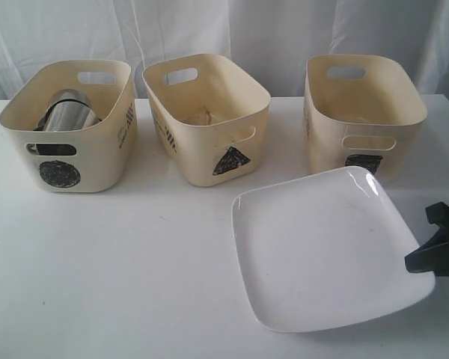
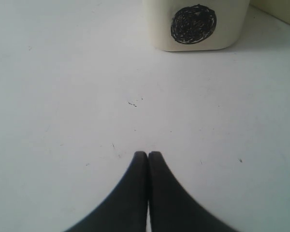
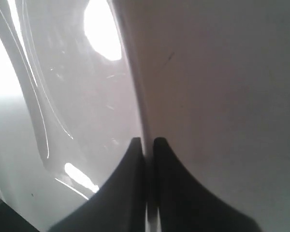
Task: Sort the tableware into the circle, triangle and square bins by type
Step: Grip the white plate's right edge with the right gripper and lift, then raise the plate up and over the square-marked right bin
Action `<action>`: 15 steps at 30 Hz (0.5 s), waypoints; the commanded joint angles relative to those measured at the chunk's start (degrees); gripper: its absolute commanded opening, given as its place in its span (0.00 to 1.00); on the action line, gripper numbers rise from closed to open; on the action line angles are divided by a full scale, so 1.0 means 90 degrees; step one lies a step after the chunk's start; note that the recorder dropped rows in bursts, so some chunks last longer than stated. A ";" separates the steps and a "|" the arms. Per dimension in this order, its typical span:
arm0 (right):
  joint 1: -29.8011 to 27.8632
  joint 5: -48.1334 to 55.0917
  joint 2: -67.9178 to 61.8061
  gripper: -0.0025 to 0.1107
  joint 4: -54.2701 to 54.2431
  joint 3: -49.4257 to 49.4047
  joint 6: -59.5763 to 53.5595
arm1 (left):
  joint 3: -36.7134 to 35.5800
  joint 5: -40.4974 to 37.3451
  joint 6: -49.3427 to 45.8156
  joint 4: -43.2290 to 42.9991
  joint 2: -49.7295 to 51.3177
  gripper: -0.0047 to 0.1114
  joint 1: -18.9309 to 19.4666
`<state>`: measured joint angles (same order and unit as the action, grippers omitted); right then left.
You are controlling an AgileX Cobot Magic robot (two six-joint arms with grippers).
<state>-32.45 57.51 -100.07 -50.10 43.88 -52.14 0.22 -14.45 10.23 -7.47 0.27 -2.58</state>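
1. Right hand (image 3: pixel 149 141): black fingers drawn close together, pinching the thin white rim of the plate (image 1: pixel 322 247) between them. In the exterior view it meets the plate at its right edge.
2. Left hand (image 2: pixel 148 154): black fingers pressed together, nothing between them, above a bare part of the surface.
3. Plate: large, white, glossy, rounded-square. It sits on the right of the surface, in front of the square bin (image 1: pixel 325 149), with its far corner just before that bin's marked front. The gripped edge is raised slightly.
4. Surface (image 1: pixel 97 262): white, matt and flat, with a few fine dark specks seen in the left wrist view. The plate's gloss carries bright glare.
5. Square bin: cream tub with oval handle cut-outs, on the right of the back row.
6. Triangle bin (image 1: pixel 198 146): a like tub in the middle, set slightly askew. Its contents are too faint to name.
7. Circle bin (image 1: pixel 97 149): a like tub on the left, just ahead of the left hand, holding a steel mug (image 1: pixel 67 108) lying tilted.
8. Room: a white curtain (image 1: pixel 247 30) in soft folds hangs behind the surface's far edge.
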 commanded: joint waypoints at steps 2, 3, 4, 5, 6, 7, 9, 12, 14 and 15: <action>0.0009 -0.0012 0.0071 0.02 0.0036 -0.0031 -0.0208 | -0.0024 -0.0008 0.0004 0.0010 -0.0030 0.04 0.0019; 0.0009 0.0068 0.0071 0.02 -0.0030 -0.0031 -0.0251 | -0.0024 -0.0008 0.0004 0.0010 -0.0030 0.04 0.0019; 0.0009 0.0147 0.0071 0.02 -0.0094 -0.0031 -0.0284 | -0.0024 -0.0008 0.0004 0.0010 -0.0030 0.04 0.0019; 0.0009 0.0233 0.0071 0.02 -0.0182 -0.0031 -0.0335 | -0.0024 -0.0008 0.0004 0.0010 -0.0030 0.04 0.0019; 0.0009 0.0424 0.0071 0.02 -0.0327 -0.0031 -0.0574 | -0.0024 -0.0008 0.0004 0.0010 -0.0030 0.04 0.0019; 0.0009 0.0588 0.0071 0.02 -0.0433 -0.0031 -0.0787 | -0.0024 -0.0008 0.0004 0.0010 -0.0030 0.04 0.0019; 0.0009 0.0913 0.0071 0.02 -0.0717 -0.0031 -0.1140 | -0.0024 -0.0008 0.0004 0.0010 -0.0030 0.04 0.0019; 0.0009 0.1052 0.0071 0.02 -0.0813 -0.0031 -0.1192 | -0.0024 -0.0008 0.0004 0.0010 -0.0030 0.04 0.0019; 0.0009 0.1156 0.0071 0.02 -0.0832 -0.0031 -0.1192 | -0.0024 -0.0008 0.0004 0.0010 -0.0030 0.04 0.0019; 0.0009 0.1266 0.0071 0.02 -0.0935 -0.0031 -0.1241 | -0.0024 -0.0008 0.0004 0.0010 -0.0030 0.04 0.0019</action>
<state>-32.45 64.91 -100.07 -55.25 43.77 -61.65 0.22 -14.45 10.23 -7.47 0.27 -2.58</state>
